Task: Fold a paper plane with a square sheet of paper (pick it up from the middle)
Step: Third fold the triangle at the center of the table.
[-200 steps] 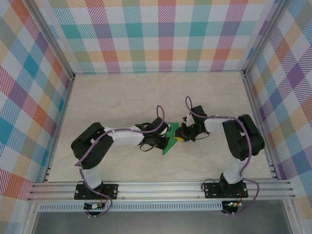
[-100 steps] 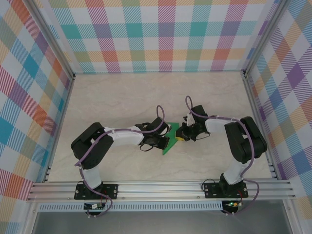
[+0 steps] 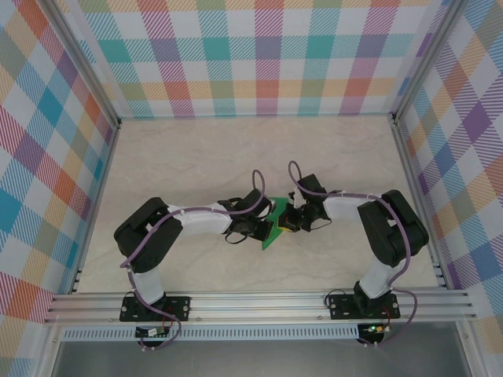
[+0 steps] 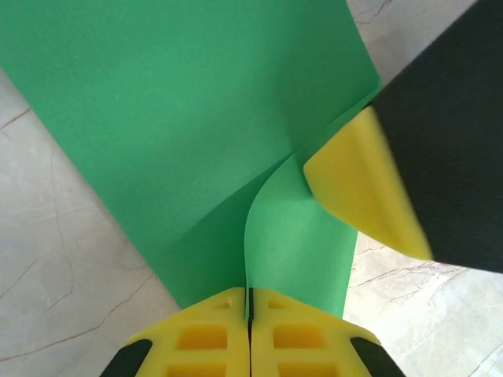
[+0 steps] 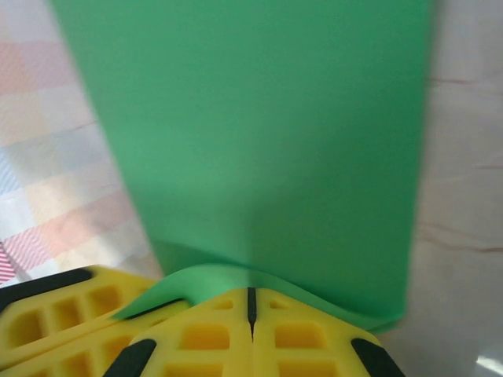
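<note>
Top view — high behind the arm bases [image 3: 155, 306], looking down on the table [image 3: 196, 149]. Wrist views — close in, facing the square sheet of paper [image 4: 157, 118] all share.

Paper [image 4: 196, 118] between left pincer [image 4: 250, 314], right pincer [image 5: 251, 308]

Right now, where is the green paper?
In the top view, the green paper sits near the middle of the table, pinched between the left fingers and the right fingers.
</note>
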`<action>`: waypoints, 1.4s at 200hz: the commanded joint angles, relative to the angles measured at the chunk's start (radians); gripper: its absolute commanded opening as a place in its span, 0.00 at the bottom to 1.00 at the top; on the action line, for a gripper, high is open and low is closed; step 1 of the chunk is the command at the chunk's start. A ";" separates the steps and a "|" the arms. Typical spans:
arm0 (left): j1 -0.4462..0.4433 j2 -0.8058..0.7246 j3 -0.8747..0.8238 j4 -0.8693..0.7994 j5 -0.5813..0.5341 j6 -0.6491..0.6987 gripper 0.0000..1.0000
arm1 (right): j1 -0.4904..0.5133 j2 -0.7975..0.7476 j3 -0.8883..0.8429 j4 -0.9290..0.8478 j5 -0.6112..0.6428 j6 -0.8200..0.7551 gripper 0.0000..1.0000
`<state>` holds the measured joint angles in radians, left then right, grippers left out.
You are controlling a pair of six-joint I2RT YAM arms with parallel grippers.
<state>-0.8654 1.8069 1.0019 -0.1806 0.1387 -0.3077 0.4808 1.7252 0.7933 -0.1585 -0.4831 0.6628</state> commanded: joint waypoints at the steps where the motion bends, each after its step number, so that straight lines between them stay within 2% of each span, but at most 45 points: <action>1: 0.003 -0.009 -0.031 -0.048 -0.025 -0.004 0.06 | -0.001 0.043 -0.030 0.026 0.046 0.006 0.03; 48: 0.002 -0.014 -0.032 -0.048 -0.024 -0.005 0.06 | 0.000 -0.061 -0.016 -0.042 0.056 -0.006 0.05; 83: 0.002 -0.007 -0.031 -0.046 -0.020 -0.004 0.06 | 0.005 -0.118 -0.043 0.004 -0.019 0.025 0.05; 131: 0.001 -0.011 -0.033 -0.043 -0.019 -0.007 0.06 | 0.019 -0.055 -0.058 0.056 -0.030 0.039 0.05; 179: 0.001 -0.009 -0.031 -0.049 -0.024 -0.005 0.06 | 0.020 -0.022 -0.054 -0.015 0.044 0.008 0.04; 227: 0.002 -0.011 -0.038 -0.050 -0.029 -0.004 0.06 | 0.010 -0.098 -0.033 -0.014 0.006 0.012 0.06; 280: 0.002 -0.011 -0.039 -0.049 -0.029 -0.001 0.06 | -0.011 -0.022 -0.008 0.022 -0.003 0.006 0.05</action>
<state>-0.8654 1.8011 0.9932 -0.1753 0.1364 -0.3073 0.4770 1.6569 0.7540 -0.1497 -0.4828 0.6914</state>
